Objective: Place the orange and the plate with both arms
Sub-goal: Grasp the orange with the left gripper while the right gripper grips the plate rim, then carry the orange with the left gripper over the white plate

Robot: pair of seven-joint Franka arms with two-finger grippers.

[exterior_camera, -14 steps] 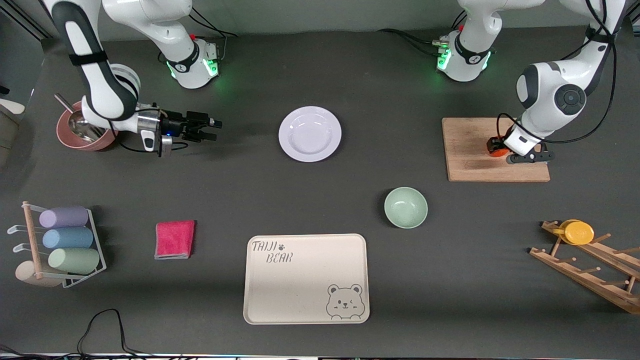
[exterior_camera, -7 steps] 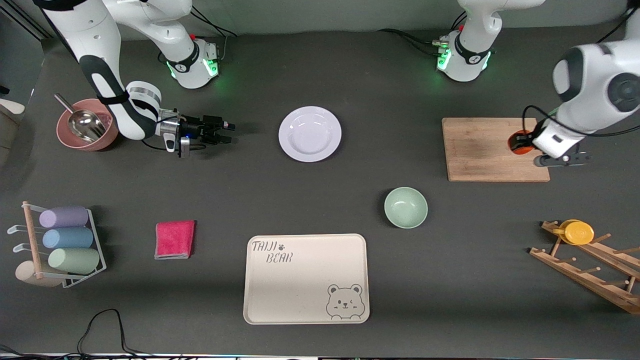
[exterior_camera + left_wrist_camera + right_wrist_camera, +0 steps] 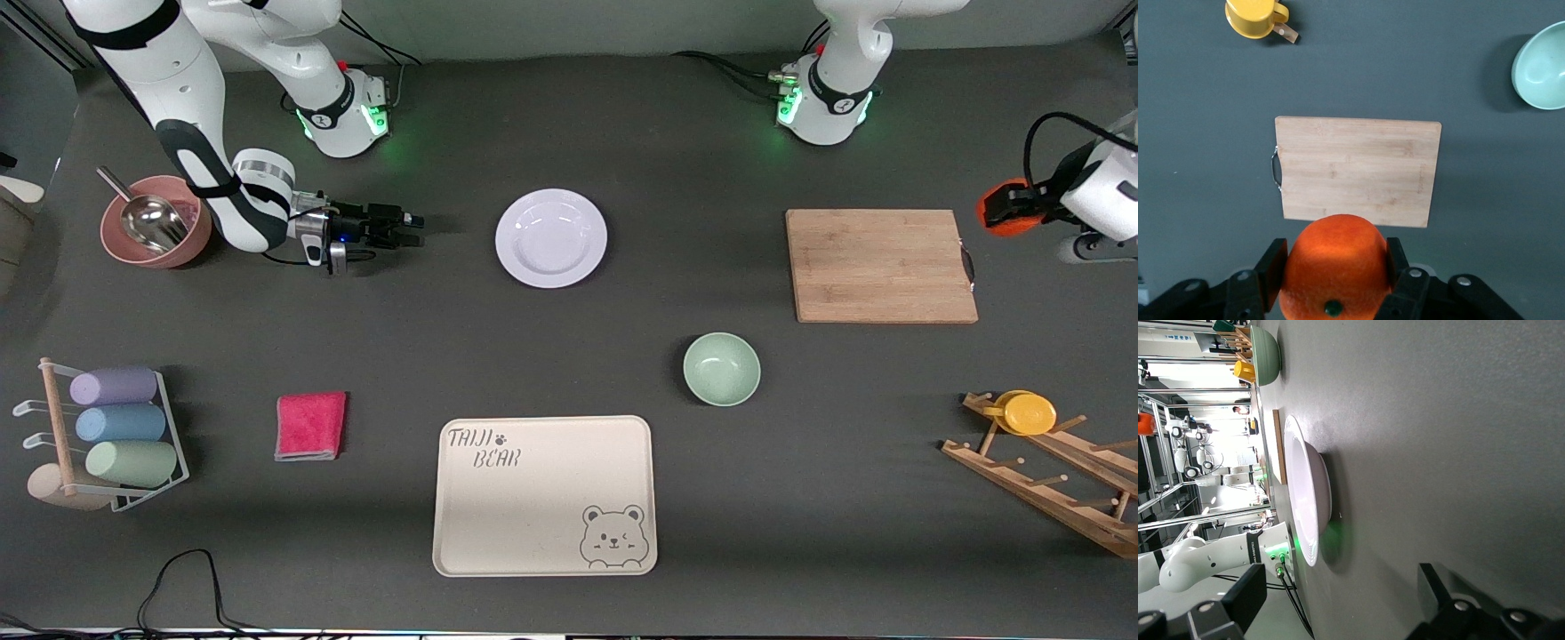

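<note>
Front view, scanned from the right arm's end of the table to the left arm's end.
Pink bowl (image 3: 153, 233): holds a metal scoop (image 3: 151, 216), beside the right arm.
Right gripper (image 3: 411, 229): low over the table, pointing at the plate, fingers spread wide, nothing between them.
Plate (image 3: 551, 237): flat on the table between the right gripper and the cutting board, apart from both.
Tray (image 3: 544, 496): beige, bear print, nearer the camera than the plate.
Green bowl (image 3: 721, 369): between tray and board.
Cutting board (image 3: 880, 265): wooden, bare.
Orange (image 3: 1005, 206): in the air just off the board's handle end, toward the left arm's end of the table.
Left gripper (image 3: 1332, 281): clamped on the orange (image 3: 1335, 267), one finger on each side.
</note>
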